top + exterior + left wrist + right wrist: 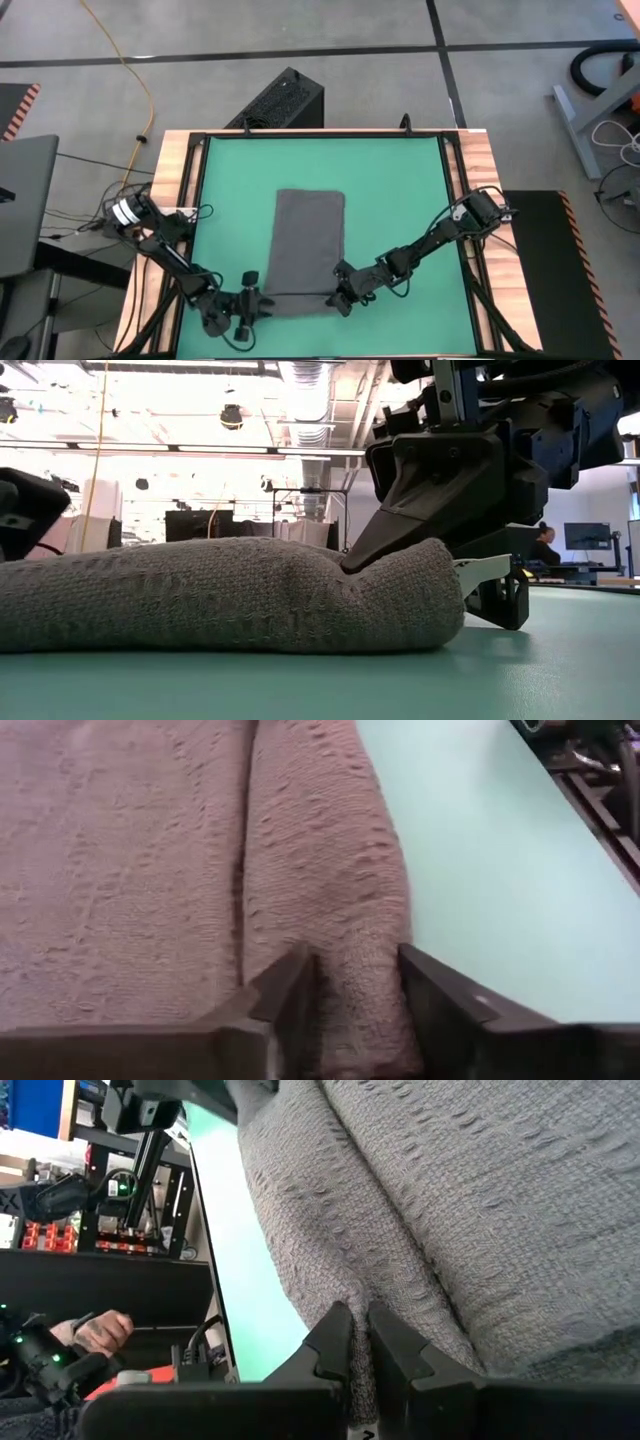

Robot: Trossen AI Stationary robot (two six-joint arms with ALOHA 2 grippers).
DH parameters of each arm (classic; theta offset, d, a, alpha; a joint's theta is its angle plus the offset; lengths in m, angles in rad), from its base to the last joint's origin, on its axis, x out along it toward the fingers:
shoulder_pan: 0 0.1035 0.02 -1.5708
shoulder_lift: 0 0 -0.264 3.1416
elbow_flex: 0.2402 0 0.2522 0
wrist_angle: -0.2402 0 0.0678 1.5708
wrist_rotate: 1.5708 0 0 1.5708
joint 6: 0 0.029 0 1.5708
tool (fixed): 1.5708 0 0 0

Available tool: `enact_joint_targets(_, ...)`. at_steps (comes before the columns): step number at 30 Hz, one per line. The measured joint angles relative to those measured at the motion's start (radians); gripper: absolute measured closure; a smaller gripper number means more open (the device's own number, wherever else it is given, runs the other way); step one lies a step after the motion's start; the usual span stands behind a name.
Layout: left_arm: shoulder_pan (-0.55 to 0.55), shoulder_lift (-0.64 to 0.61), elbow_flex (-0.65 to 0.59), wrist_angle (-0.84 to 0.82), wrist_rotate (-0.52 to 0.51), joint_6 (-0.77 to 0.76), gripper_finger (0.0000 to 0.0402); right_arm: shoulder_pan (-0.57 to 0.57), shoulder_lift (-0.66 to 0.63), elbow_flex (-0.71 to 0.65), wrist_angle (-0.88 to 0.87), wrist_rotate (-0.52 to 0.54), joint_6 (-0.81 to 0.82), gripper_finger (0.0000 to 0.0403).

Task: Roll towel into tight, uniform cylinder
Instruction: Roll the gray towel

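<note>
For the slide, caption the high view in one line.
Both grippers, left gripper and right gripper, grip the rolled near edge of the grey towel on the green mat.

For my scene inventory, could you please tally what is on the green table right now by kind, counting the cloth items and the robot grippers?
Cloth: 1, the grey towel, its near edge rolled up.
Grippers: 2, the left gripper around the roll's left end, and the right gripper pinching its right end.
Total: 3
</note>
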Motion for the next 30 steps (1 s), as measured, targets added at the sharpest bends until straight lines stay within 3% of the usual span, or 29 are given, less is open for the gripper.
enact_joint_targets(6, 0.049, -0.003, 0.0, 0.019, 0.098, -0.017, 0.0385, 0.005, 0.0, -0.001, 0.006, -0.02, -0.067, 0.0353)
enact_joint_targets(13, 0.136, -0.004, 0.0, 0.102, 0.346, -0.021, 0.0395, 0.004, -0.02, -0.002, -0.012, -0.09, -0.119, 0.032)
enact_joint_targets(18, 0.206, -0.002, -0.001, 0.184, 0.523, -0.023, 0.0397, 0.018, -0.094, -0.003, -0.153, -0.094, -0.173, 0.0311)
enact_joint_targets(27, 0.355, -0.002, -0.001, 0.221, 0.839, -0.164, 0.0389, 0.082, -0.189, -0.003, -0.41, -0.044, -0.206, 0.0311)
enact_joint_targets(30, 0.394, -0.002, -0.002, 0.223, 0.902, -0.247, 0.0388, 0.122, -0.224, -0.003, -0.447, 0.04, -0.248, 0.031)
